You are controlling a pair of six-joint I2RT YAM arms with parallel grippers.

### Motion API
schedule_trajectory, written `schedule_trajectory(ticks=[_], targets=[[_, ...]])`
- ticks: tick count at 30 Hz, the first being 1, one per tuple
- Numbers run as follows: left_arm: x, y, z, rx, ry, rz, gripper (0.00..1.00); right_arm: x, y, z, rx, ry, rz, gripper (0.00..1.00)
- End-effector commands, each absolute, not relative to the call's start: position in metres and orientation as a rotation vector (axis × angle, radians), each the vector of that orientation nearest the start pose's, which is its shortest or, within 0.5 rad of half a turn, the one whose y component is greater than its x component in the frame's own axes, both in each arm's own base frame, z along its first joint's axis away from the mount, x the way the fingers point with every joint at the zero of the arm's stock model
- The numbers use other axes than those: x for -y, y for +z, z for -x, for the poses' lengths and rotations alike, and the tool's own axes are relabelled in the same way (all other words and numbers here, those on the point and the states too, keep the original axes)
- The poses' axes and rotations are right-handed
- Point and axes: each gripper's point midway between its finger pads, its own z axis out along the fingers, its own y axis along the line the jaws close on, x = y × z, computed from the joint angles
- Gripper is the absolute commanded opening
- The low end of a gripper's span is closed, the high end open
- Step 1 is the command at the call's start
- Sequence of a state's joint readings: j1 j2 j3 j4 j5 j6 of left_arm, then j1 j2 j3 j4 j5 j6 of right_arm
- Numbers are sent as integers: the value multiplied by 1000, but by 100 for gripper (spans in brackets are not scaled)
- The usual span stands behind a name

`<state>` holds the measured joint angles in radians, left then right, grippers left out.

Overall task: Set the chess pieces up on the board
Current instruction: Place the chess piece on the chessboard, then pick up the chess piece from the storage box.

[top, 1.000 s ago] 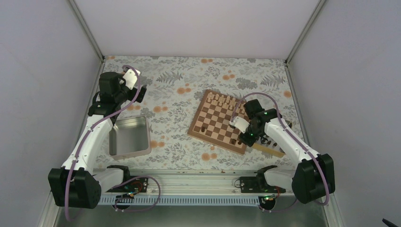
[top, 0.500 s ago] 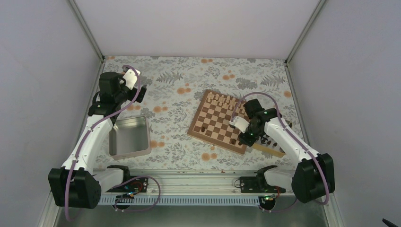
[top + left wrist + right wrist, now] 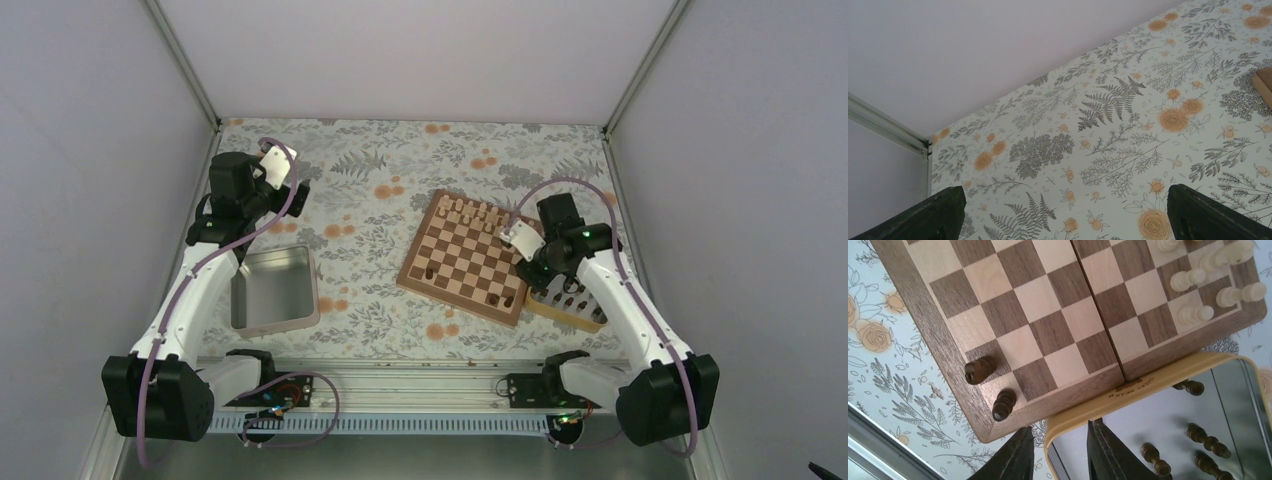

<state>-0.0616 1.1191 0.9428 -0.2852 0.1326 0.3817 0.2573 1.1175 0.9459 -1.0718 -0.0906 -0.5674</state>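
Note:
The board (image 3: 412, 282) lies right of centre with pale pieces (image 3: 470, 212) along its far edge. Dark chess pieces stand on it: one at the near left (image 3: 430, 271) and two at the near right corner (image 3: 980, 369) (image 3: 1004, 404). More dark chess pieces (image 3: 1205, 440) lie in a light tray (image 3: 1148, 385) against the board's right side. My right gripper (image 3: 1060, 440) hangs open and holds nothing over the tray's corner, beside the board's edge. My left gripper (image 3: 1063, 215) is open over bare cloth at the far left.
A grey metal tin (image 3: 273, 290) sits near the left arm. The flowered cloth (image 3: 380, 200) covers the table, and grey walls close in on three sides. A corner of the board (image 3: 1265, 85) shows at the right of the left wrist view.
My right gripper opened and rose a little, away from the board's near right corner. A dark piece stands where it was. The left arm has not moved.

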Motion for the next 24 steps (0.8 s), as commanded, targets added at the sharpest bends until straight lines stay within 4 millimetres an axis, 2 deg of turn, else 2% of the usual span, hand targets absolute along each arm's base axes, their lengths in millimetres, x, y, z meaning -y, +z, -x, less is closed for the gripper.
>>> schedule_trajectory(ticks=[1, 10, 15, 20, 24], targets=[[46, 259, -371, -1944, 61, -526, 100, -74, 132, -216, -2587, 106, 1185, 29], [46, 257, -372, -1949, 59, -529, 100, -81, 96, -185, -2672, 168, 1336, 25], [46, 257, -372, -1949, 60, -528, 100, -88, 96, -185, -2642, 206, 1353, 24], [46, 256, -372, -1953, 61, -528, 100, -85, 81, -183, -2679, 169, 1363, 25], [46, 256, -372, -1952, 61, -527, 100, -87, 77, -182, -2687, 191, 1370, 25]])
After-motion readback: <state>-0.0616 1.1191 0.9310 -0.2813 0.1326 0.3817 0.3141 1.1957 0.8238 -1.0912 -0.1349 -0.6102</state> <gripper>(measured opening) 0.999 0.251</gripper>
